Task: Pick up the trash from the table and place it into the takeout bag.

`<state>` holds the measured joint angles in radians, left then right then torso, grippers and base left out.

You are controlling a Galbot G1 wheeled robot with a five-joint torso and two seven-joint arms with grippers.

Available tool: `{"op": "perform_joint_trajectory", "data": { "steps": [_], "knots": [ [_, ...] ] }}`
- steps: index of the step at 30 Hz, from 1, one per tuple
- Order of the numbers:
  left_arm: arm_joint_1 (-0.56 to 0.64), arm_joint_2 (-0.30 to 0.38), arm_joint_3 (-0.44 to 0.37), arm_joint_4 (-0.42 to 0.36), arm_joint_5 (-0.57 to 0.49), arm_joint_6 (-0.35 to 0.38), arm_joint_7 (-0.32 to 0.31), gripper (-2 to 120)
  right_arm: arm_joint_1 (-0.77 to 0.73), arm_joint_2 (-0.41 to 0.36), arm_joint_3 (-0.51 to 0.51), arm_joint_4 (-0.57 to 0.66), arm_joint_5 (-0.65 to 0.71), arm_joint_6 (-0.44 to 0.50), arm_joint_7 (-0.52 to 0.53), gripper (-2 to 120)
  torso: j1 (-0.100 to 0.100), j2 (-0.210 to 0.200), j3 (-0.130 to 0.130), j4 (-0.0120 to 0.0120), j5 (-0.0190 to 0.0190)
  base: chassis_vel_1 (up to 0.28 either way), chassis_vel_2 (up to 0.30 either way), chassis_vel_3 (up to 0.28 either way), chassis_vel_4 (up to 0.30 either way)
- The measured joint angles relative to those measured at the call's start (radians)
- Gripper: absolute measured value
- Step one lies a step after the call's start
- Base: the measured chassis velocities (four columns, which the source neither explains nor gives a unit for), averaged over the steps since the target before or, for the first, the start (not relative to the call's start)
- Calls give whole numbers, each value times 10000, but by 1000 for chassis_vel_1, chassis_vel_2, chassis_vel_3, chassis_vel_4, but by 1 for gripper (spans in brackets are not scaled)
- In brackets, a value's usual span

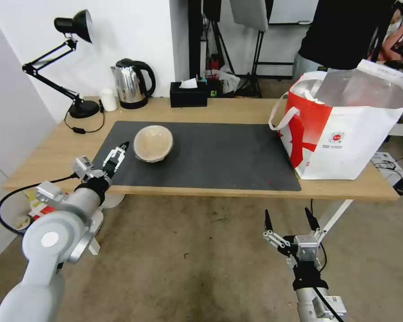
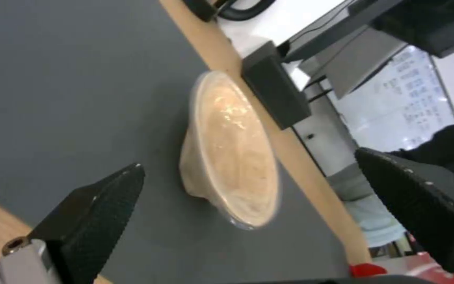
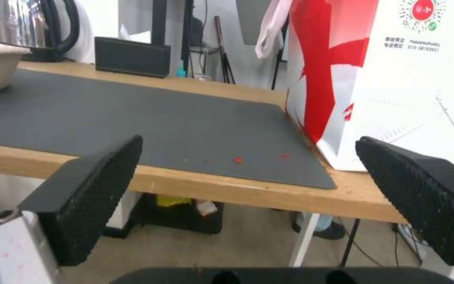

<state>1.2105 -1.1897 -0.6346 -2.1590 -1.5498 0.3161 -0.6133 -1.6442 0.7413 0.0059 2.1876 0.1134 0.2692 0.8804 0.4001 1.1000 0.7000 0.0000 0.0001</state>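
Beside tan paper bowl (image 1: 153,142), left gripper (image 1: 121,149).

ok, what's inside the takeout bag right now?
The takeout bag stands open at the table's right end. Its silver foil lining and something white near the top at its left side show; its walls hide everything deeper.

Mat (image 1: 219,156) lies mid-worktop (image 1: 53,152). Bowl (image 1: 153,143) sits on mat's left part. Bag (image 1: 345,129) stands at worktop's right end, just beside mat's right edge. Along back edge, left to right: lamp (image 1: 71,62), cup (image 1: 108,99), kettle (image 1: 132,83), tissue box (image 1: 188,93). Left pincer (image 1: 119,154) is over mat's left edge, just left of bowl, fingers apart. Right pincer (image 1: 290,221) is below worktop's front edge, before bag, fingers apart.
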Motion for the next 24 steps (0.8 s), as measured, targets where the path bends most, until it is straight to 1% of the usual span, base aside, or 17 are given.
{"op": "perform_joint_trajectory", "data": {
  "steps": [2,4,12,24],
  "knots": [
    [-254,50,145,222,-65,0,-276,100,-1,-1,0,0,0,0,0,100,0,0,0,-1,-2,0,0,0,0],
    [-392,78,229,357,-114,1,-334,100,0,0,0,0,0,0,0,100,0,0,0,-1,-1,0,0,0,0],
    [-924,193,528,886,-254,10,-368,100,0,0,0,0,0,0,0,100,0,0,-1,0,-1,0,0,0,0],
    [-1729,185,1040,1677,-355,72,-622,100,0,0,0,0,0,0,0,100,0,0,0,0,-2,0,0,0,0]
  ]
}}
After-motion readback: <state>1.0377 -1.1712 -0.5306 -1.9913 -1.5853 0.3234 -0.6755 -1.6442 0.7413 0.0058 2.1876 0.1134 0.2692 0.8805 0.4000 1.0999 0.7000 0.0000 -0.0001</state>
